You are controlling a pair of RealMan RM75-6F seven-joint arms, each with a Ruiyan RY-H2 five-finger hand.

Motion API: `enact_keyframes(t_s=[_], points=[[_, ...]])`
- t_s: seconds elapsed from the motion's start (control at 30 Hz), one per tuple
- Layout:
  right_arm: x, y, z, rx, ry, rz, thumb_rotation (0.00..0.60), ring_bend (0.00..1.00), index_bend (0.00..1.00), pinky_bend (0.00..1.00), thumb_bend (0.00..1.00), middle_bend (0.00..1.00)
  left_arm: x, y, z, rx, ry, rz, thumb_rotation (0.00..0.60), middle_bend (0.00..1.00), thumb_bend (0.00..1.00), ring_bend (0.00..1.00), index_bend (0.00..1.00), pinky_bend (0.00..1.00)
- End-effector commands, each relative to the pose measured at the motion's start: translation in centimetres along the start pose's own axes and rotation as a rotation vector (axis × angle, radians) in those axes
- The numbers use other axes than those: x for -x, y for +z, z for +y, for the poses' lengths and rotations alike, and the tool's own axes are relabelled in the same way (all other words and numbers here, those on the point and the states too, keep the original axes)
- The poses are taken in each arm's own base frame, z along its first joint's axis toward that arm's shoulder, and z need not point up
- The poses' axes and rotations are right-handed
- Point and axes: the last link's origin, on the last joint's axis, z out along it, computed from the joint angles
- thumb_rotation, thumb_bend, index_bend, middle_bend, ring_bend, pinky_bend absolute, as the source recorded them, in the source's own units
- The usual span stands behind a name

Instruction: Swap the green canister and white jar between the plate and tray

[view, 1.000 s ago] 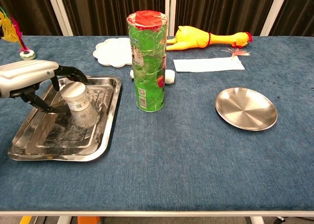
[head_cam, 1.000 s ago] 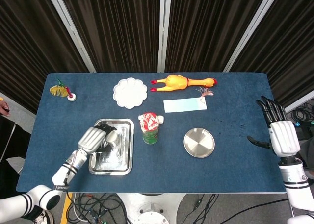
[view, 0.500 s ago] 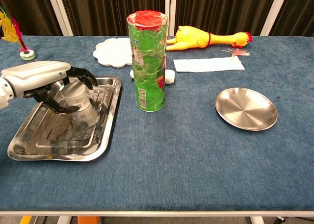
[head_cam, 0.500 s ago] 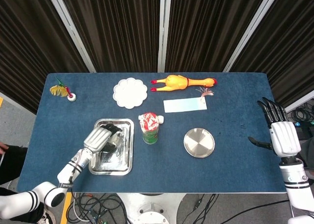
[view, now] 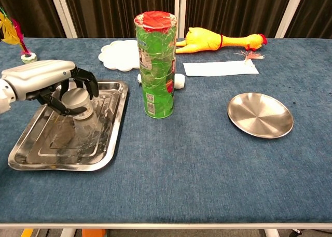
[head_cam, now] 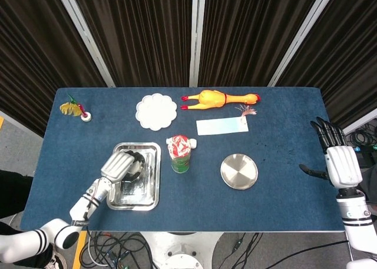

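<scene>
The white jar (view: 84, 114) stands in the steel tray (view: 62, 163), and my left hand (view: 47, 80) grips it around its top with fingers curled over the lid. In the head view the left hand (head_cam: 119, 165) covers most of the jar (head_cam: 137, 168) above the tray (head_cam: 148, 193). The green canister (view: 158, 66) with a red lid stands upright on the table between the tray and the round steel plate (view: 260, 115), touching neither. The plate (head_cam: 239, 171) holds nothing. My right hand (head_cam: 338, 161) hovers open at the table's right edge, far from everything.
A yellow rubber chicken (head_cam: 219, 98), a white scalloped dish (head_cam: 156, 111) and a pale card (head_cam: 221, 126) lie at the back. A feather toy (head_cam: 73, 109) sits at the back left. A small white object (view: 179, 81) lies just behind the canister.
My left hand has wrapped its fingers over the jar's top, and the jar still stands upright. The right hand has drifted slightly.
</scene>
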Motion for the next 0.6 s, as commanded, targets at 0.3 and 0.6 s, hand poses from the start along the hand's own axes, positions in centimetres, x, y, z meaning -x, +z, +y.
enact_keyframes(t_s=[0.3,0.6], points=[[0.1,0.0,-0.1,0.004,-0.001,-0.013,0.6,0.0,0.0,0.01,0.01,0.0,-0.6,-1.3,0.0,0.007,-0.003,0.02,0.6,0.48,0.36,0.47,0.47,0.65],[0.2,0.1,0.3,0.015,0.004,-0.01,0.6,0.0,0.0,0.01,0.01,0.0,-1.7,-5.2,2.3,0.054,-0.001,0.011,0.6,0.48,0.36,0.47,0.47,0.66]])
